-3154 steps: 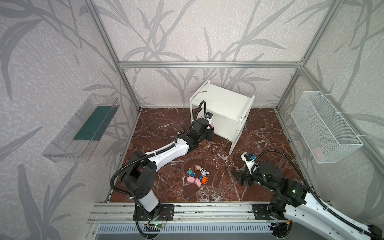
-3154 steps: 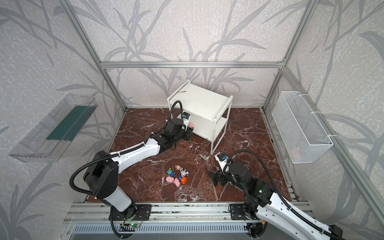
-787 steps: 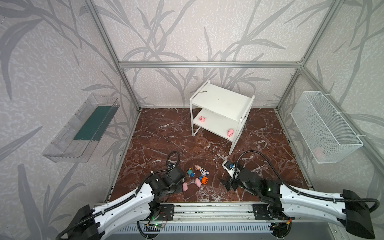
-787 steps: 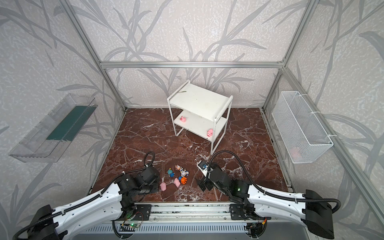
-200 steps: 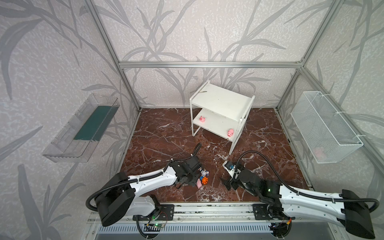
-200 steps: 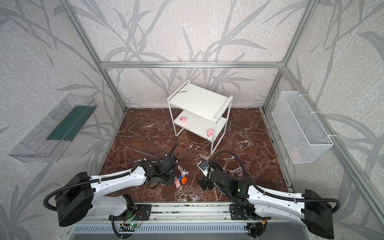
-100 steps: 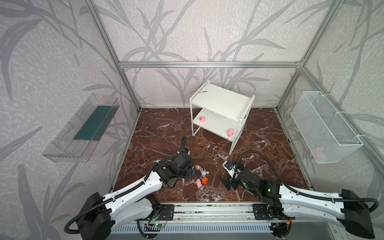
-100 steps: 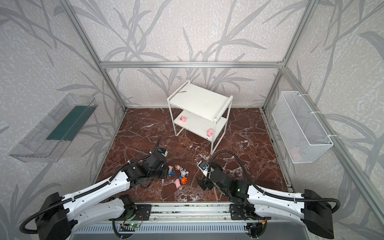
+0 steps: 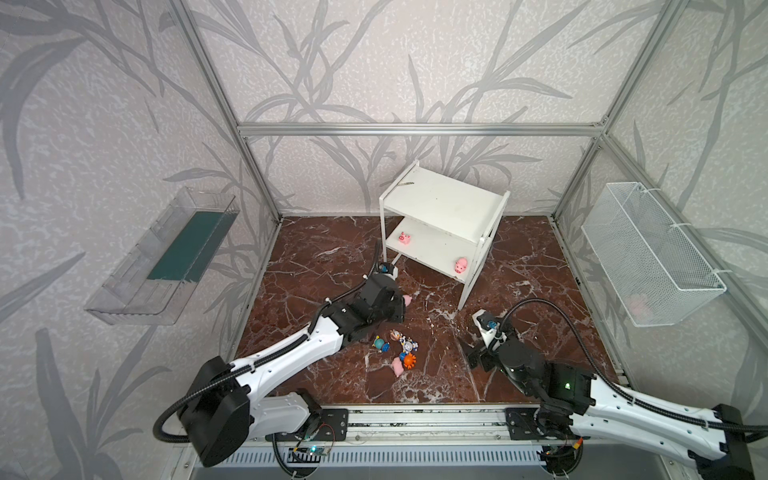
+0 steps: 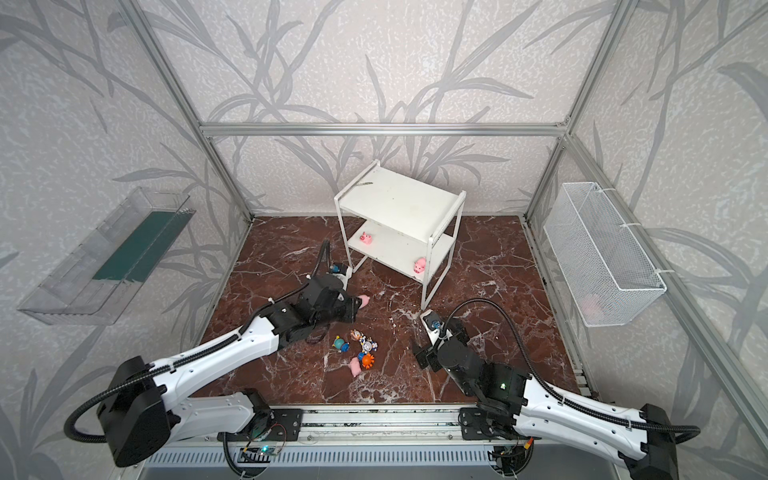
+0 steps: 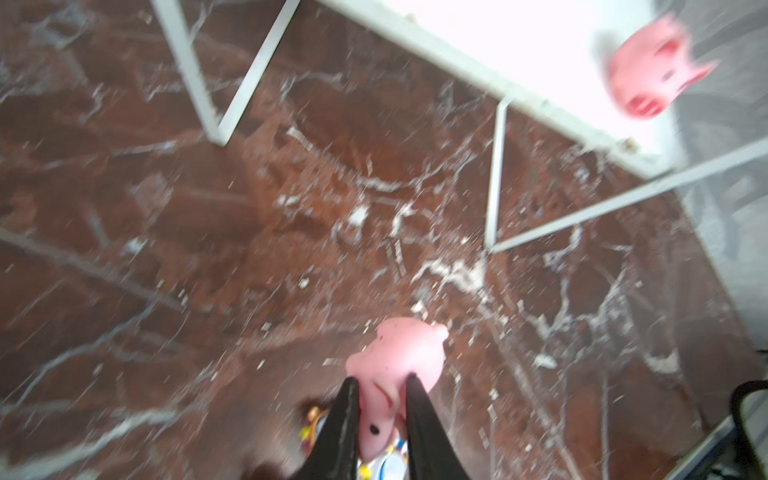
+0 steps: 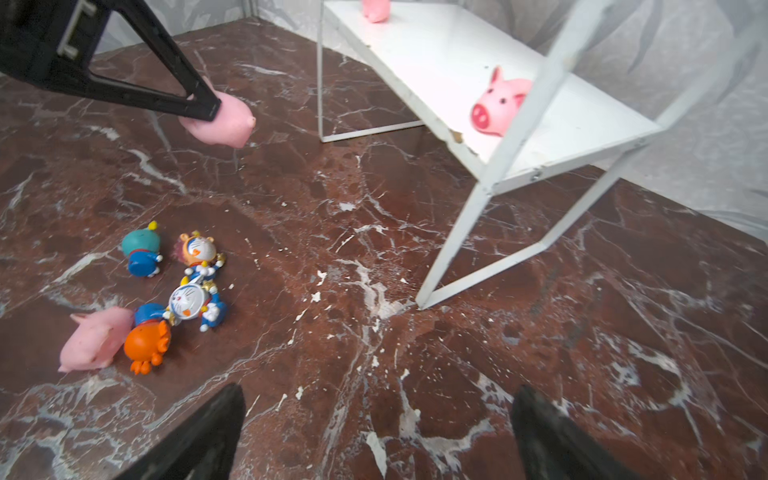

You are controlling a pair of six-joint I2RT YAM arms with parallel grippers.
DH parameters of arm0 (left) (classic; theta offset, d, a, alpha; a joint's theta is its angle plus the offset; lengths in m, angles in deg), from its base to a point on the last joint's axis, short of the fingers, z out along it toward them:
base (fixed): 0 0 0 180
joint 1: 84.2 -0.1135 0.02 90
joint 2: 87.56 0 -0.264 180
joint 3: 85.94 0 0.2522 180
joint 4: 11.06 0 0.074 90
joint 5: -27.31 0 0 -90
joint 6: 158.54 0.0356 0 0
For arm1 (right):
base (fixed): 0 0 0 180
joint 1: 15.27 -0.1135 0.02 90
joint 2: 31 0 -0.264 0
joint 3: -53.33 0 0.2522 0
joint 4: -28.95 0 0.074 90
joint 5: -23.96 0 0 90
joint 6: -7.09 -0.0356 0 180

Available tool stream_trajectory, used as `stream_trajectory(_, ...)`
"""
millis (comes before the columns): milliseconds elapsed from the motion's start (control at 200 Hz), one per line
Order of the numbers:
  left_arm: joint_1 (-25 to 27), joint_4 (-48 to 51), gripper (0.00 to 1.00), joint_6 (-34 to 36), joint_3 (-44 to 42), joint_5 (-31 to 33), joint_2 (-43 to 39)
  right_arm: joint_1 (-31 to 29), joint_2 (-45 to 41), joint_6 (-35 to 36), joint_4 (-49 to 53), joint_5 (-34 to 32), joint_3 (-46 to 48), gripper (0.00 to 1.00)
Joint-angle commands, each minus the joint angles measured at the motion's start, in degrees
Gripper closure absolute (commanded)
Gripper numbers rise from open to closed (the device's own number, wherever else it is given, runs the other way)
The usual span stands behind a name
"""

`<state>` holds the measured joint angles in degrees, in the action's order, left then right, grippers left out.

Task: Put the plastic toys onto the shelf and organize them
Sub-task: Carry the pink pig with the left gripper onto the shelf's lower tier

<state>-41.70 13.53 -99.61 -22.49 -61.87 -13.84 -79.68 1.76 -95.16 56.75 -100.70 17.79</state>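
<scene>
pink pig [image 11: 400,348] between left gripper [image 11: 382,380] jaws

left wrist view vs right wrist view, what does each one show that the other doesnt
Only left wrist: both left fingers from behind, pinching the held pig from either side.
Only right wrist: the open right fingers, the floor pig, the teal figurine, the orange figurine, and a second pig at the far end of the shelf.
Both: the held pig, the shelf's lower board with the corner pig on it, the marble floor.
</scene>
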Motion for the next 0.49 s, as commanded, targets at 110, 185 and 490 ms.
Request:
stream_trajectory(110,0.0,-11.3,0.79,0.3,9.5,-2.6,9.7,0.3,-6.1,-3.8,8.9,-3.9,-0.7,0.0)
stream_trajectory(185,0.0,-13.3,0.79,0.1,11.5,-2.6,11.5,0.4,-6.7,-3.9,9.4,-3.8,-0.8,0.0)
stream_trajectory(490,0.1,-18.3,0.79,0.0,17.4,-4.6,17.0,0.4,-6.6,-4.0,9.3,-3.1,-0.5,0.0)
